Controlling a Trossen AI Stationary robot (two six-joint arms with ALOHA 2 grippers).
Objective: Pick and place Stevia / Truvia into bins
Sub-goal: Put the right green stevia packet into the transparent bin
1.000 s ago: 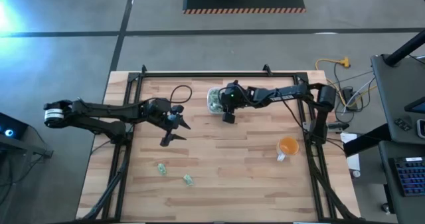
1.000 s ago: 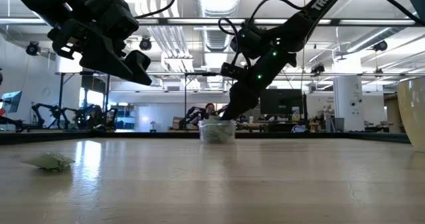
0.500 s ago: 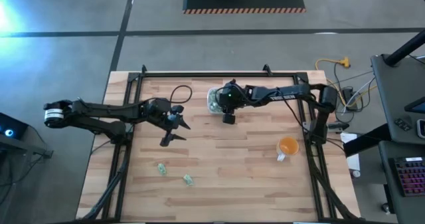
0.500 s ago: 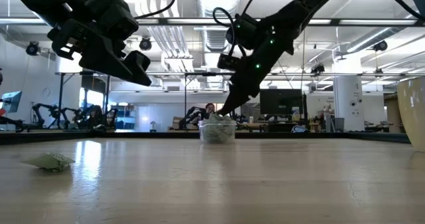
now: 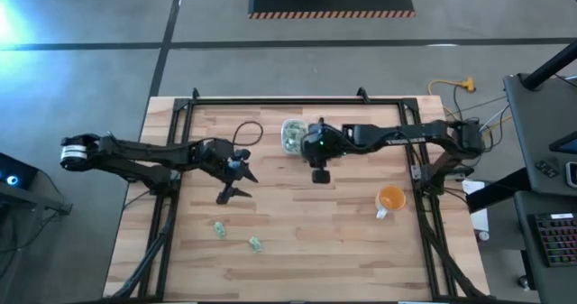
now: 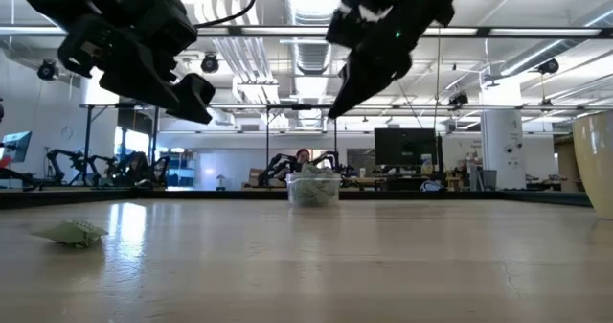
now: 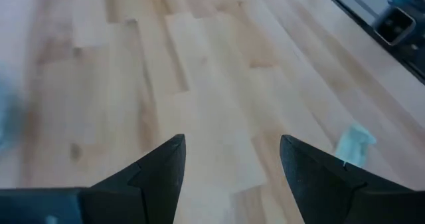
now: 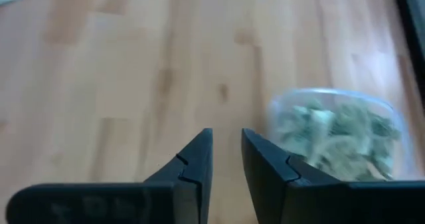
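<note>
- The clear bin [image 5: 293,135] sits at upper centre of the high view on the worktop [image 5: 343,241], holding a heap of green-and-white packets [image 8: 335,132]; its longer side seems to run up-down in that frame, though it is small there.
- Two loose packets lie low and left of centre: one [image 5: 219,229] with its long axis near upright in the frame, the other [image 5: 256,244] tilted diagonally.
- My right arm reaches in level from the right edge; my right jaws [image 5: 317,173] hang just right of the bin, lifted clear of it in the low view, nearly closed with a thin gap, gripping nothing.
- My left arm stretches in from the left edge; my left jaws [image 5: 233,186] point down-right above bare wood, spread wide and empty.
- An orange cup [image 5: 390,198] stands at the right.
</note>
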